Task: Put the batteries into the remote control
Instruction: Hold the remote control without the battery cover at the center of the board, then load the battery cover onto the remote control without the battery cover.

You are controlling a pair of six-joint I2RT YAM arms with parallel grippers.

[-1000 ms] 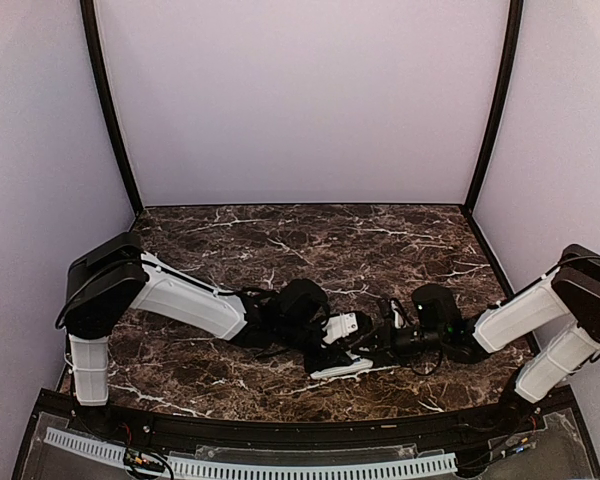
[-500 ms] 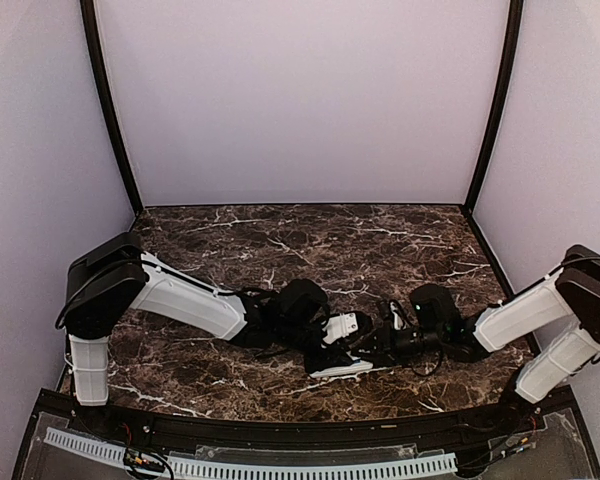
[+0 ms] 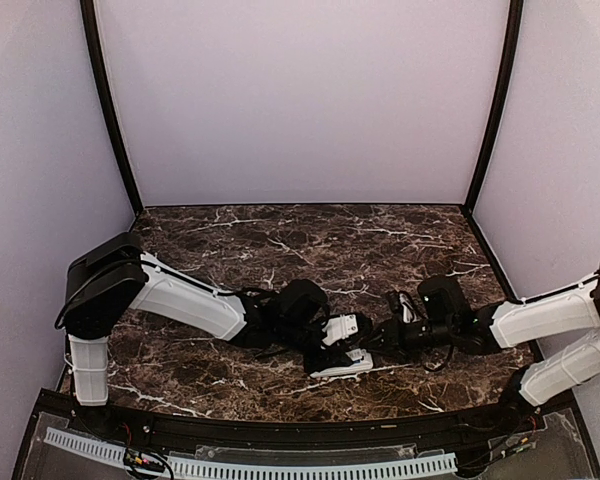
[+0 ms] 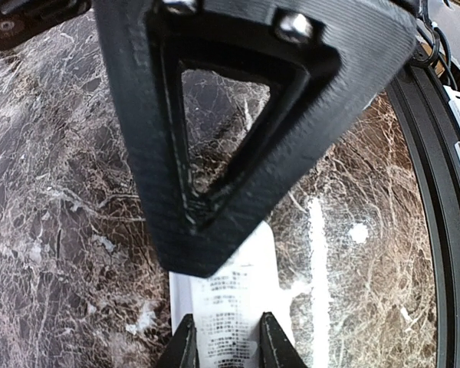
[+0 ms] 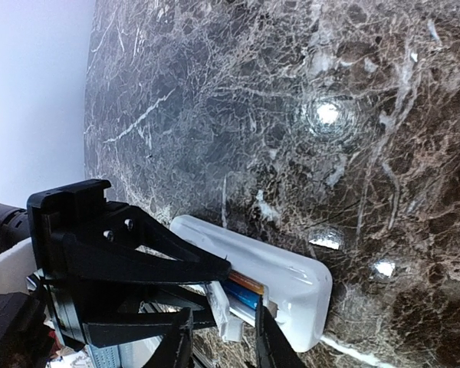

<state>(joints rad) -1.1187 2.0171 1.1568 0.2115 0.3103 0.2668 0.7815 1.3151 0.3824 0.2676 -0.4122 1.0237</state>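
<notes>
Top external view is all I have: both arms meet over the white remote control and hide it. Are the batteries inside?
Observer: Yes. The right wrist view shows the orange battery and the blue battery side by side in the open bay of the remote control.
Operator: Does the left arm hold it?
Observer: The left wrist view shows the left fingers against both long sides of it.
Operator: Is the cover on?
Observer: No. A small white piece lies at the bay, near the right fingers; held or not, I cannot tell.

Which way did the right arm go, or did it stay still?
Yes, it moved: the right arm swung its elbow toward the right wall, and its wrist slid that way over the marble table.
</notes>
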